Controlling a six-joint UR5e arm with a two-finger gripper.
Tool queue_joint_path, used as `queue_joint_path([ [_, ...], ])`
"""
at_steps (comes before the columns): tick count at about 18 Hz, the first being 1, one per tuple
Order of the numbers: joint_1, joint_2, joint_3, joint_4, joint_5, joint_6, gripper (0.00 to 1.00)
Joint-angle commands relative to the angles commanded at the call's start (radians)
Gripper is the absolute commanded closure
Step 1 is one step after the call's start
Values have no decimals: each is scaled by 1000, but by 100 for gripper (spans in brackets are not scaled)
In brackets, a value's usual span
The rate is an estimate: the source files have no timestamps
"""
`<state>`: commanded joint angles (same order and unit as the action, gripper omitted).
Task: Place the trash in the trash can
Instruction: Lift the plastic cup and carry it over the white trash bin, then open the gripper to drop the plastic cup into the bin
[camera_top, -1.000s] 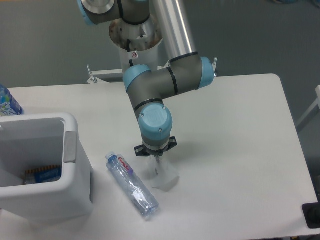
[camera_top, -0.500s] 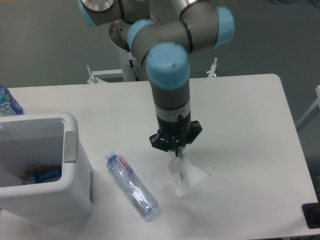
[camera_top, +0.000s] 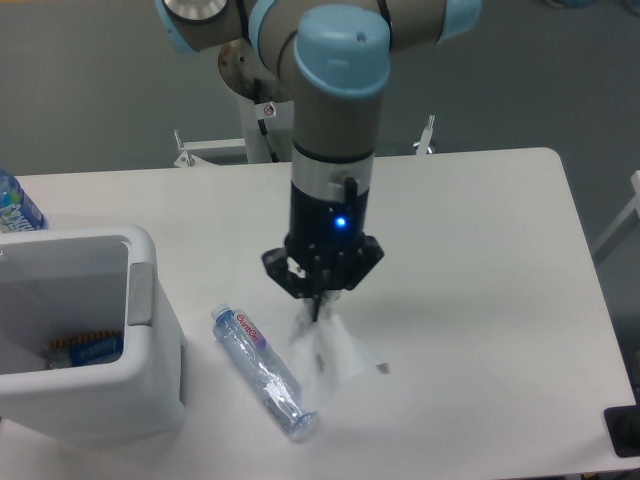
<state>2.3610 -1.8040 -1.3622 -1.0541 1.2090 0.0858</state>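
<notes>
Trash, item one: crumpled thin white sheet, hanging directly under the claw (camera_top: 318, 305), pinched by its top edge for carrying. Water bottle (camera_top: 264, 371) lies lower-left; trash can (camera_top: 140, 300) far left.

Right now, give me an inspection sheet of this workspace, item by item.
Surface: white table, bare on its right half.
Job's things: clear water bottle lies flat, diagonal, near the front edge; crumpled thin white sheet hangs from the gripper; white trash can stands at the left, some packaging inside.
Clutter: blue-label bottle behind the trash can, at the left edge.
Grippers: gripper points down, fingers shut on the sheet, beside the bottle.
Cables: black cable at the robot's base.
Surroundings: grey floor behind the table; dark object at the lower right corner.
</notes>
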Motion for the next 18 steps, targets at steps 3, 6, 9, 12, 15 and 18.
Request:
queue_joint_path([
  [3,-51,35,0,28,-5,11,98],
  [6,-130,54,-17,29,3,8,96],
  [9,-186,58,-24,28,4,2,96],
  [12,-232,63,-52,29,4,2,96],
  [15,-270,60,-61,28,4,-3,96],
  [18,-302,55,-86,28,1,-1,71],
])
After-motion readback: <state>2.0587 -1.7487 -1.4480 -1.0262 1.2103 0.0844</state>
